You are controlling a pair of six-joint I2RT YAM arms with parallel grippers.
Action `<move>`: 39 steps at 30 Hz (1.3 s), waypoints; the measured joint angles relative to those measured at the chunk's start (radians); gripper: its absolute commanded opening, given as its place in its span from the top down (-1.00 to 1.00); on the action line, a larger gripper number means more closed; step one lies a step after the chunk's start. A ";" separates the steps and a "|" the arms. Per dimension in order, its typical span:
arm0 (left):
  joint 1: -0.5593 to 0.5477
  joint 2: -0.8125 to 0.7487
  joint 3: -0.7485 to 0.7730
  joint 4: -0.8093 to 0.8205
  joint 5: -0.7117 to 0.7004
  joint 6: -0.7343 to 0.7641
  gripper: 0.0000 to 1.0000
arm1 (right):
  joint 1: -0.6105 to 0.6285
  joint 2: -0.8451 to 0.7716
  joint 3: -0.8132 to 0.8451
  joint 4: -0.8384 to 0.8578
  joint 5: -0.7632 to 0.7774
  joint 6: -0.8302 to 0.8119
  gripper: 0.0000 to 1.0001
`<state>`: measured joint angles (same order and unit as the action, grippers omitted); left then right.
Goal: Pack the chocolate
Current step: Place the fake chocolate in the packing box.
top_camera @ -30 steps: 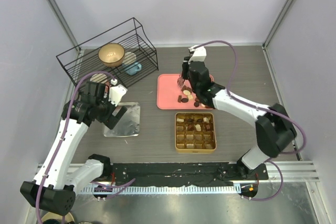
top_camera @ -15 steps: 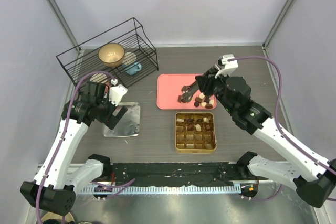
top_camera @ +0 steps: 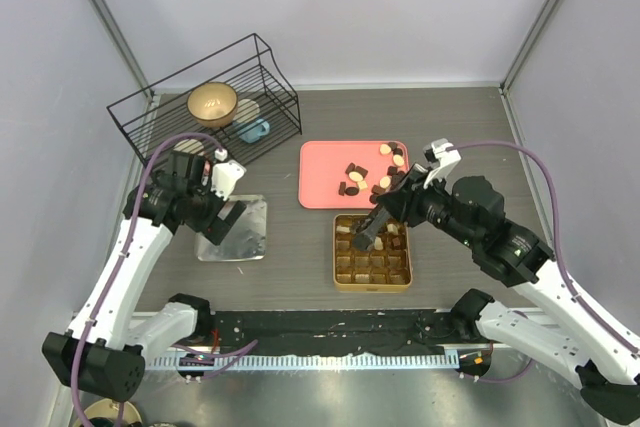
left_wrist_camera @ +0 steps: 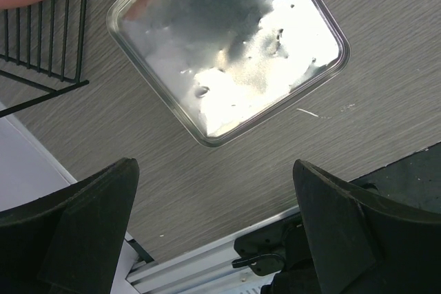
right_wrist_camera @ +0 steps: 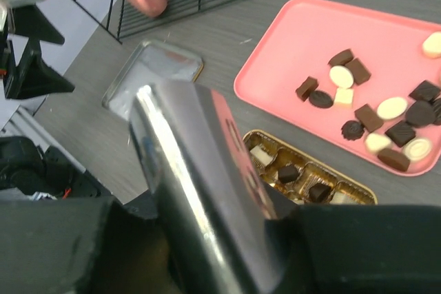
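The right hand holds a metal tool over the gold square gridded tin. The tin is partly filled; many small brown and cream chocolates are left on the pink flat tray.

The right arm swings back from the far pink tray toward the near side. The metal tool in the right gripper now hangs over the far-left cells of the gold tin, leaving the tray's chocolate pieces uncovered.
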<state>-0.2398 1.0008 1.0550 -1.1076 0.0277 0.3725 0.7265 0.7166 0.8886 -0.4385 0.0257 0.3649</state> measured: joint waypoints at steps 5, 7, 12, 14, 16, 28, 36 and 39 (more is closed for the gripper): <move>0.000 0.021 0.003 0.001 0.005 -0.004 -0.99 | 0.008 0.001 -0.056 0.014 -0.042 0.002 0.94; 0.000 0.023 0.003 0.003 0.009 -0.005 -1.00 | 0.011 0.006 -0.077 0.022 -0.048 0.002 0.94; 0.000 0.023 0.005 0.003 0.011 -0.006 -0.99 | 0.018 0.024 -0.106 0.059 -0.054 0.004 0.85; 0.000 0.023 0.005 0.003 0.011 -0.006 -1.00 | 0.024 0.024 -0.116 0.082 -0.054 0.005 0.76; 0.000 0.023 0.005 0.003 0.011 -0.006 -0.99 | 0.030 0.024 -0.124 0.097 -0.053 0.005 0.71; 0.000 0.023 0.007 0.003 0.010 -0.005 -0.99 | 0.065 0.045 -0.147 0.150 -0.042 0.012 0.52; 0.000 0.023 0.007 0.003 0.010 -0.003 -0.99 | 0.082 0.050 -0.147 0.154 -0.013 0.012 0.48; 0.000 0.023 0.007 0.003 0.010 -0.002 -0.99 | 0.085 0.050 -0.147 0.154 -0.004 0.012 0.47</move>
<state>-0.2398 1.0233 1.0622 -1.1049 0.0376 0.3702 0.8116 0.7670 0.7414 -0.2844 0.0219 0.3771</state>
